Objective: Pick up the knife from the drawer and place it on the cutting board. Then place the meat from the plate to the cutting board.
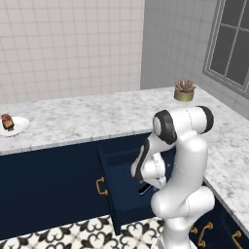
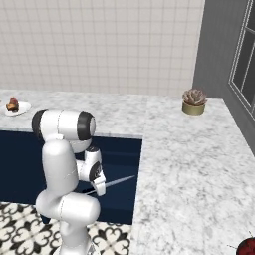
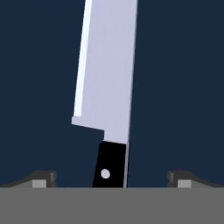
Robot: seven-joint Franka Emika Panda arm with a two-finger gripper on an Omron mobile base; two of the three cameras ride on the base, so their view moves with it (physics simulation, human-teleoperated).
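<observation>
Right now the knife (image 3: 106,87) lies flat on the floor of the open drawer (image 1: 121,192), straight ahead of my jaws (image 3: 111,179) and running away from them: black handle nearest, broad pale blade beyond. My jaws are spread wide and grasp nothing; one fingertip (image 3: 43,178) stands off to each side of the handle, both clear of it, with the handle roughly midway between them, a touch toward one side.

I judge the knife stiff and fairly light, but smooth and thin, so the blade would be a poor place to pinch: slick, and lying flush against the drawer floor. The handle is thicker and has flat flanks, with a small rivet showing near its end; I would close on it there, close to where it meets the blade so the long blade does not tip down once lifted. It may skate on the drawer floor if one finger touches first.

Farther out, the drawer juts from the navy cabinet front below the marble desk (image 1: 73,121). Well off to one side on the desk sits the plate (image 1: 17,127) with the meat (image 1: 7,121) on it. A small potted plant (image 2: 193,101) stands toward the far corner.
</observation>
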